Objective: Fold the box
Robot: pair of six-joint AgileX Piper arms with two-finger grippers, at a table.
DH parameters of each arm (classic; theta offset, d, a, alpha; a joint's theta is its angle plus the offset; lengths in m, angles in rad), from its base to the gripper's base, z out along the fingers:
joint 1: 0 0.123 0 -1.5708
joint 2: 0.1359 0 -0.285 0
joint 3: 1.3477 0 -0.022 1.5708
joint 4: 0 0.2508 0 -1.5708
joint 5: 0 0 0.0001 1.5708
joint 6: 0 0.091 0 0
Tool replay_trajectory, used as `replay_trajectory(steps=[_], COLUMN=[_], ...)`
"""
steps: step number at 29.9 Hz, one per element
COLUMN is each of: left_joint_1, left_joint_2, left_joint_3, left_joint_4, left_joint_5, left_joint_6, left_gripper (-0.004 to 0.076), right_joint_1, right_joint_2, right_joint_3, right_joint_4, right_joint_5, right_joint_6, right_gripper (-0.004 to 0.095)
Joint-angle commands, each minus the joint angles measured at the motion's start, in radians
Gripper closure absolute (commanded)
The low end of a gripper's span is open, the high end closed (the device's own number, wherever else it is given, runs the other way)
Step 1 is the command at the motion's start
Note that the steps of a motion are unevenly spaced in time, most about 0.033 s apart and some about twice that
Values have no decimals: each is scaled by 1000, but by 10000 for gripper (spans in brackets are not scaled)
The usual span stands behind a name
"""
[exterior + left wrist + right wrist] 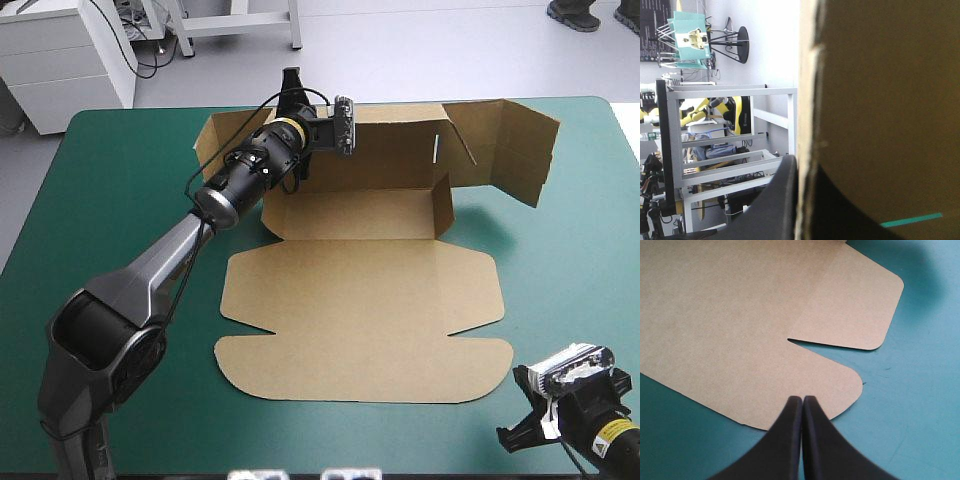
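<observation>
The brown box lies mid-table with its lid flat toward the near edge. Its back wall is raised, and a long side panel stands angled at the far right. My left gripper is shut on the back wall's upper edge near its left end. In the left wrist view the board passes between the fingers, with one black finger on its outer side. My right gripper is shut and holds nothing, just off the lid's near right corner; the fingertips meet at the lid's edge.
The teal-green table cover shows on both sides of the box. A short inner flap stands up at the tray's right end. The right gripper is close to the table's near edge.
</observation>
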Motion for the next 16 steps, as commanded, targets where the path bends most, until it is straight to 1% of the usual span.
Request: replay_trajectory(steps=[1,4,12,16], left_joint_1=[15,15,15,15], left_joint_2=[-61,-61,-67,-67], left_joint_3=[-33,-33,-33,-33], left_joint_4=[36,77,73,43], left_joint_5=[-128,-147,-185,-156], left_joint_6=[-21,-21,-21,-26], left_gripper=[731,731,731,731], right_joint_1=[3,3,3,3], right_joint_2=[8,8,8,8], right_joint_3=[-24,-24,-24,-24], right_joint_4=[-2,-2,-2,-2], right_joint_5=[-59,-59,-59,-59], right_joint_6=[-3,-3,-3,-3], right_gripper=[922,922,922,922])
